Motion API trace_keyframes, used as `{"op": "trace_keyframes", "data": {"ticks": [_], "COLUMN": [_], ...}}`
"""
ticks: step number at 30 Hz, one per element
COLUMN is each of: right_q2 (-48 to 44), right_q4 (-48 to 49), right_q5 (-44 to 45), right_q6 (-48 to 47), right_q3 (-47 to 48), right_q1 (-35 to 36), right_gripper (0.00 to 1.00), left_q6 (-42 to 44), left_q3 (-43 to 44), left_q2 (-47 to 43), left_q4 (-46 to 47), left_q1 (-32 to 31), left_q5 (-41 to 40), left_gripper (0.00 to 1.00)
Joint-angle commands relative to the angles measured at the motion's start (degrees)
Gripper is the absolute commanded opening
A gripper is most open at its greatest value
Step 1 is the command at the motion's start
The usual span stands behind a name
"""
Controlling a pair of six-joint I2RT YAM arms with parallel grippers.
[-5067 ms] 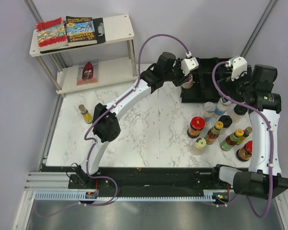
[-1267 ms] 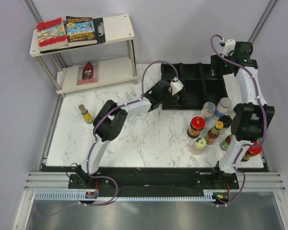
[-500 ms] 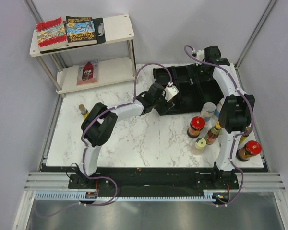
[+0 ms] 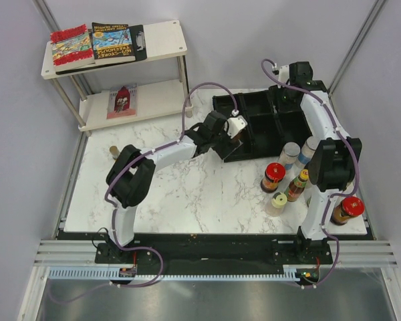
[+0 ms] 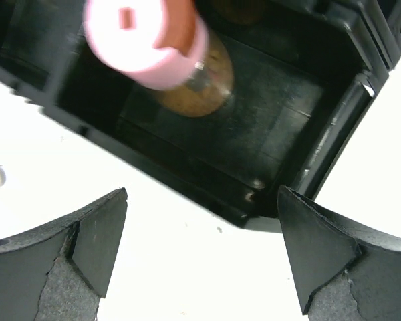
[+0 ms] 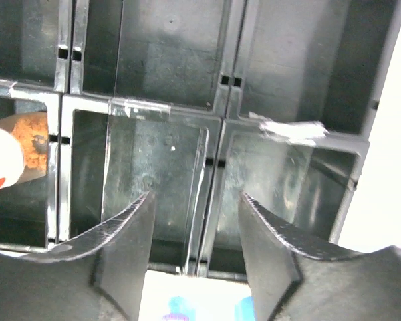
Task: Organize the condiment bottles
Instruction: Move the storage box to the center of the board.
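Inside black tray (image 4: 220, 101), near-left compartment: pink-capped jar (image 5: 147, 37), long axis tilted, cap pointing up at left gripper (image 5: 202, 200), spread wide just above. Over tray's far right, right gripper (image 6: 197, 197), jaws partly apart. Other condiment bottles (image 4: 274, 175) clustered beside tray's near-right corner.

Pink-capped jar (image 5: 147, 40) blurred and cut off at the top edge; small bottle (image 4: 113, 152) half behind the left arm (image 4: 129, 175).

Open marble tabletop (image 4: 187, 194) fills the centre and lower left of the overhead view. The black compartmented tray (image 4: 257, 114) blocks the upper centre, and condiment bottles (image 4: 274, 172) crowd the right (tight gaps between them). A two-tier shelf (image 4: 154, 93) closes the upper left. A pink-capped jar (image 5: 147, 37) occupies the tray's corner compartment.
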Motion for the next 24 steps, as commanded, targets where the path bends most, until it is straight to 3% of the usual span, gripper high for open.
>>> {"op": "trace_keyframes", "data": {"ticks": [1, 3, 7, 14, 24], "right_q2": [-6.0, -6.8, -8.8, -13.1, -18.2], "right_q4": [-0.7, -1.0, -1.4, -1.6, -2.0], "right_q5": [2.8, 3.4, 4.0, 3.1, 3.0], "right_q6": [0.9, 1.1, 1.0, 0.1, -1.5], "right_q3": [-1.6, -2.5, -3.8, -7.9, -12.4], "right_q1": [-0.1, -0.1, 0.1, 0.9, 2.0], "right_gripper": [0.54, 0.48, 0.27, 0.0, 0.0], "left_q6": [-1.9, -2.2, -0.8, 4.4, 9.4], "left_q3": [4.9, 6.7, 10.0, 20.5, 37.5], "left_q2": [-5.5, -5.7, -5.7, 2.0, 20.3], "left_q4": [-0.9, -1.3, -1.5, 3.4, 7.3], "left_q1": [2.3, 4.2, 7.6, 12.5, 11.4], "left_q5": [-2.3, -2.5, -2.7, -3.7, -2.2], "left_gripper": [0.99, 0.99, 0.99, 0.99, 0.99]}}
